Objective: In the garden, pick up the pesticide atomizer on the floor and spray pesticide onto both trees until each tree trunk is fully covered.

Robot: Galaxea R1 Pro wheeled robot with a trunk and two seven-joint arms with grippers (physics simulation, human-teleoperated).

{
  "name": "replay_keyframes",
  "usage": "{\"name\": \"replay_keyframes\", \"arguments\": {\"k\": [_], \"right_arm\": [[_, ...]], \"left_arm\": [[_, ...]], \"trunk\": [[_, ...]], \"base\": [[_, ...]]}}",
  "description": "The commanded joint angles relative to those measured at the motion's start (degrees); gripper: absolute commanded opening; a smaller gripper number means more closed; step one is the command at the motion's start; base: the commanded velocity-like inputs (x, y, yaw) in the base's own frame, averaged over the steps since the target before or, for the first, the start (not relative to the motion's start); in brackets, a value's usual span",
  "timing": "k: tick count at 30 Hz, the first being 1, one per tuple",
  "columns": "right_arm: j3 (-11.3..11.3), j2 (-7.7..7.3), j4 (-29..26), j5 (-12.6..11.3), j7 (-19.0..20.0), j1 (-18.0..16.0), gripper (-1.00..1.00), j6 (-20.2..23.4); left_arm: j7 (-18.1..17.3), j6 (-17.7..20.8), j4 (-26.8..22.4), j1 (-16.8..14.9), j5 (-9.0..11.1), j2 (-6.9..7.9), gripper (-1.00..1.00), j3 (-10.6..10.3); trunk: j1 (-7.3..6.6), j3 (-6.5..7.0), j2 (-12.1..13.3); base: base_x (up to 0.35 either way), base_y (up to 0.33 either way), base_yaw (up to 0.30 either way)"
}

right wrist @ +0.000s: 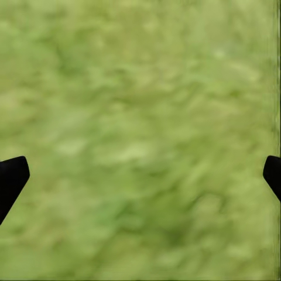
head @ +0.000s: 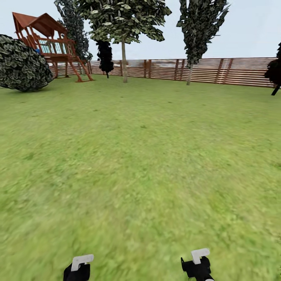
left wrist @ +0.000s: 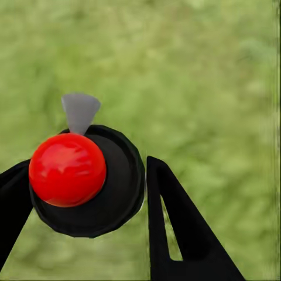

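Pesticide atomizer (left wrist: 88,178): seen from above in the left wrist view, round black body with a glossy red ball cap and a small grey nozzle tab. It sits between the two black fingers (left wrist: 175,228) of the left gripper (left wrist: 88,193), which are closed against its sides; held clear of the blurred grass below.

Right gripper (right wrist: 140,170): jaws spread wide, only the two black fingertips at the picture's edges, nothing between them, grass floor (right wrist: 140,117) beneath.

Head view: both wrists low at the near edge, left (head: 78,267) and right (head: 199,263), over open lawn (head: 140,156). Two pale-trunked trees stand far off by the brown slat fence (head: 234,72), one (head: 124,58) left of centre, the other (head: 190,72) to its right. Wooden play tower (head: 50,47) and round bush (head: 21,64) far left. Black tree (head: 104,56) near the fence.
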Motion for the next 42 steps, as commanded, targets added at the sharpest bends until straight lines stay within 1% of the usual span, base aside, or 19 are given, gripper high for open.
{"name": "replay_keyframes", "arguments": {"k": [1,12,15,24,38,42], "right_arm": [[0.00,0.00,0.00,0.00,0.00,-0.01,1.00,0.00],[0.08,0.08,0.00,0.00,0.01,-0.01,1.00,0.00],[0.09,0.13,0.00,0.03,0.09,-0.02,1.00,0.06],[0.16,0.26,0.03,0.09,0.14,0.01,1.00,0.09],[0.16,0.26,0.09,0.09,0.14,0.00,1.00,0.09],[0.15,0.26,0.07,0.09,0.14,-0.02,1.00,0.09]], "left_arm": [[0.00,-0.01,-0.01,0.00,0.00,0.00,-1.00,0.00],[0.00,-0.07,-0.01,0.00,0.13,0.00,-1.00,0.00],[0.00,-0.07,-0.07,0.00,0.16,0.00,-1.00,0.00],[0.03,-0.07,-0.09,0.00,0.11,0.00,-1.00,0.00],[0.06,-0.01,-0.03,0.00,0.16,0.00,-1.00,0.00],[0.08,-0.06,-0.06,0.00,0.24,0.00,-1.00,0.00]], "trunk": [[0.00,0.00,0.00],[0.00,0.00,0.00],[0.00,-0.02,0.00],[0.00,-0.43,0.00],[0.00,-1.11,0.00],[0.00,-1.31,0.00]], "base": [[0.337,0.000,-0.300],[0.337,0.000,-0.295],[0.338,0.000,-0.061],[0.338,0.012,0.220],[0.330,0.124,0.245],[0.083,0.024,0.245]]}}
